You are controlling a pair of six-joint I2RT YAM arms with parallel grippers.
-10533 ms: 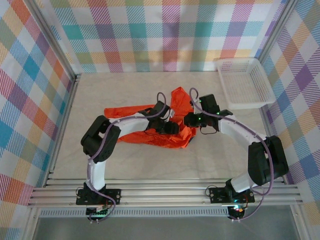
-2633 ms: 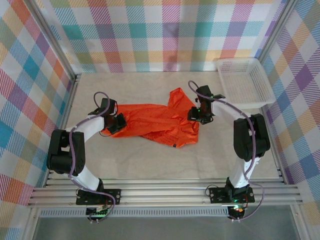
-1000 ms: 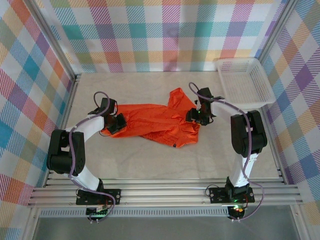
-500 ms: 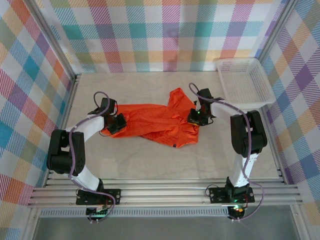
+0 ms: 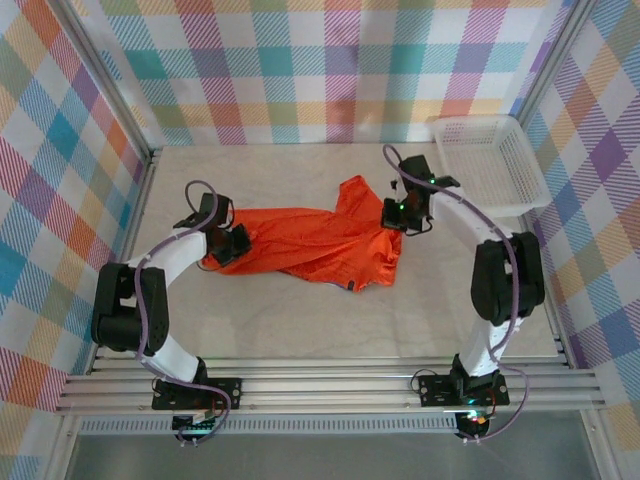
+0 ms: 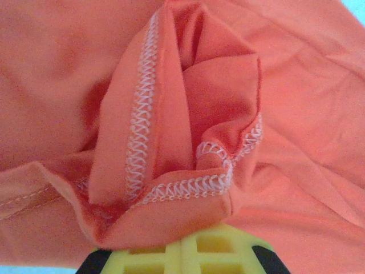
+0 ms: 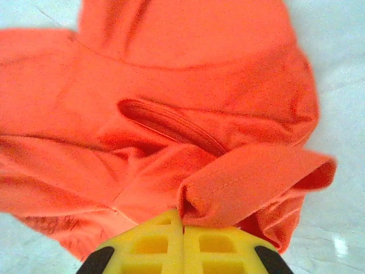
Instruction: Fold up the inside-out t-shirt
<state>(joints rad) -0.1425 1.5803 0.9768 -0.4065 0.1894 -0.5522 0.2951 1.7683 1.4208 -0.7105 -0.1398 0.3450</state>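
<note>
Orange t-shirt (image 5: 310, 245) spans the table (image 5: 300, 320) centre, left gripper (image 5: 228, 247) and right gripper (image 5: 396, 214) each pinching a fold. Shallow bites, so a hard pull could slip one!

t-shirt (image 5: 310, 245): lies mid-table (image 5: 300, 330), spread left to right | left gripper (image 5: 232, 247): at shirt's left end | right gripper (image 5: 393, 215): at shirt's far right edge | basket (image 5: 487, 170): table's far right corner, behind and right of shirt, apart from it
</note>
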